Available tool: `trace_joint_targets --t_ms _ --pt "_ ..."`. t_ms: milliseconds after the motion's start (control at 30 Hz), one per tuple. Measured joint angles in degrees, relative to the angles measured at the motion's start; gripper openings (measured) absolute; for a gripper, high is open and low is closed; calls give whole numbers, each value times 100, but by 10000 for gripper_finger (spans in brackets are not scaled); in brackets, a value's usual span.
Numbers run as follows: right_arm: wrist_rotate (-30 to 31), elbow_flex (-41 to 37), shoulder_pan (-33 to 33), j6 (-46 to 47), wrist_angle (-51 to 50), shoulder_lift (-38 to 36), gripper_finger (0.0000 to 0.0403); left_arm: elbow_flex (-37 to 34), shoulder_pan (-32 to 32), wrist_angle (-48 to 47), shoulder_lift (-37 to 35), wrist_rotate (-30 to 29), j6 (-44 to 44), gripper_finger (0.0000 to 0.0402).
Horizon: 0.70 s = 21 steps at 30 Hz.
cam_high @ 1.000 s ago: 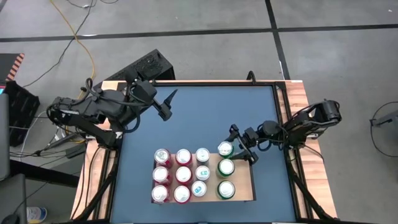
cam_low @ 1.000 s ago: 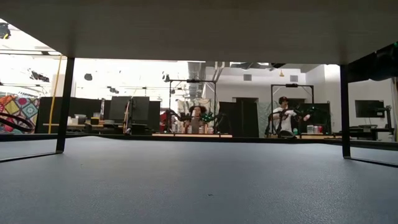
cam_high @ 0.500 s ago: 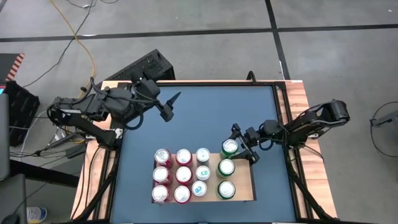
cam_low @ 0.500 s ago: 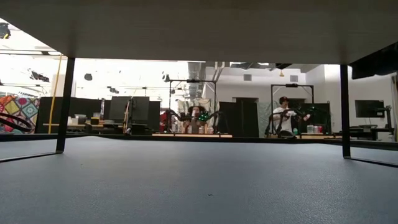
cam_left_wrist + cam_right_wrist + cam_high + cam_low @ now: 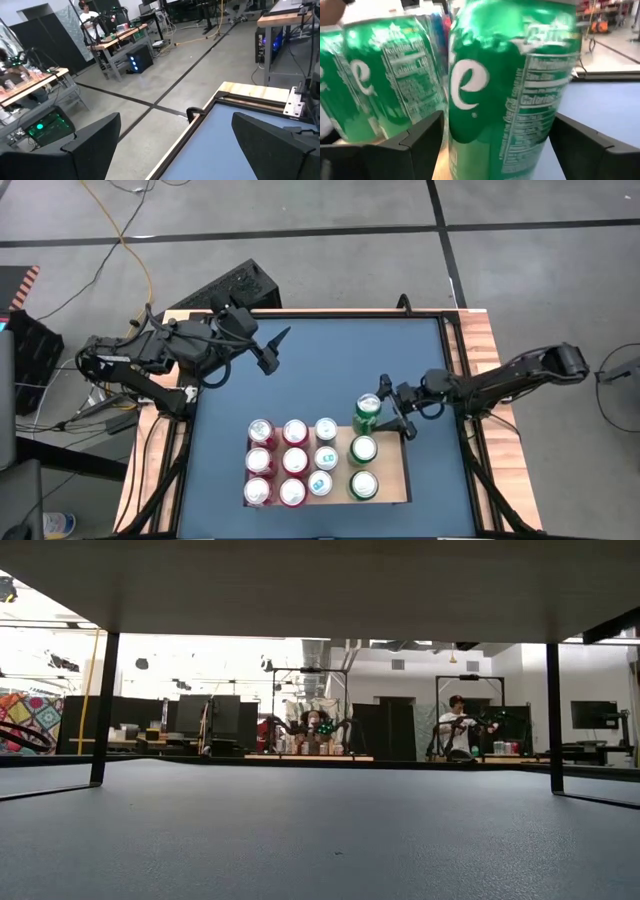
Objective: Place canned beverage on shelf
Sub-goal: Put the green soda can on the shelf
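My right gripper (image 5: 388, 410) is shut on a green can (image 5: 368, 412) and holds it just above the far right corner of the pale wooden shelf (image 5: 398, 478). The same can (image 5: 510, 90) fills the right wrist view between both dark fingers. On the shelf stand two more green cans (image 5: 362, 450) on their bases, and beside them a block of several red and white cans (image 5: 292, 461). My left gripper (image 5: 272, 350) hangs open over the table's far left part, holding nothing. My right gripper pinches the green can's round side wall (image 5: 470, 125), one finger (image 5: 420, 142) on each side. The fingers come in level from the table's right. The can is lifted clear of the shelf and tilted toward the far edge, its silver top (image 5: 368, 402) showing from above.
The blue table top (image 5: 330, 365) has free room on its far half. Wooden side rails (image 5: 480, 350) with black bars run along the left and right edges. Beyond the table are workbenches and people in the room.
My right gripper has risen and shifted a little toward the far edge, carrying the green can. The can stood on the shelf's far right corner before and now hangs clear of it. The other cans have kept still.
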Motion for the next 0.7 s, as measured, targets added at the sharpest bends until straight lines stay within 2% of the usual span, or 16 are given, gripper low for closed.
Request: trace_joint_targets --t_ms 267,433,700 --pt "-50 894 334 -1221 -1953 -182 328 0 20 -26 0 -57 148 368" --pt "-37 1417 448 -1359 -2708 -175 322 0 26 -28 0 -63 281 368" --pt "95 1674 458 -1339 -3508 -196 322 0 28 -95 0 -63 331 368"
